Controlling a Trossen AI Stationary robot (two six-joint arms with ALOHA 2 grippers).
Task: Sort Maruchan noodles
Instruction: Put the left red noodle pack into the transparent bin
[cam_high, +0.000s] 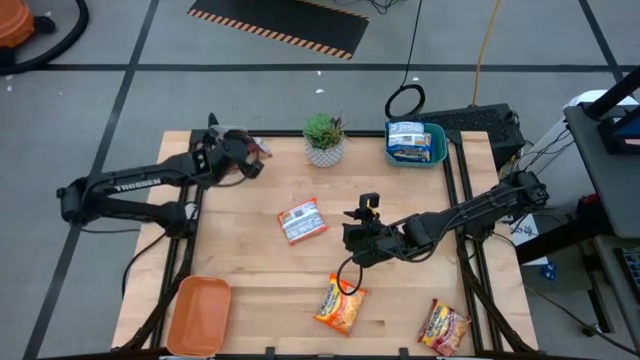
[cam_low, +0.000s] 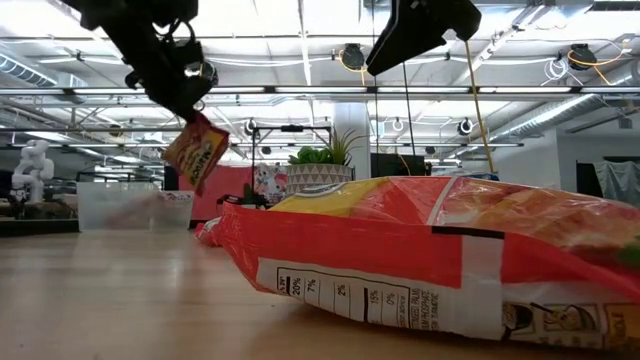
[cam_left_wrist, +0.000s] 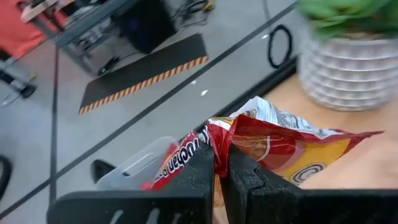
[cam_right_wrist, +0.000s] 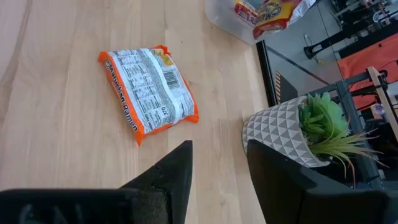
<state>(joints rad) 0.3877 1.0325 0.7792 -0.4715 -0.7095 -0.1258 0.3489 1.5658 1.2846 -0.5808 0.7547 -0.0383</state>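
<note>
high view is showing the scene around the potted plant, which is standing at the table's far edge near the middle. nearest the front edge, well away from the plant, two orange-yellow packets are lying flat: one toward the middle front and another toward the front right corner, with an orange tray sitting at the front left corner. the right gripper is hovering between the middle-front packet and the plant, its fingers spread apart and grasping nothing, as the right wrist view is showing. a little closer to the plant, a packet with its printed orange-and-white back facing up is lying on the wood, just left of that gripper. to the plant's left, the left gripper is hanging above the table's far left corner, its fingers clenched on a red-yellow packet that is dangling over a clear tray; the low view is showing it lifted off the table. to the plant's right, a teal tray is holding blue-white packets.
</note>
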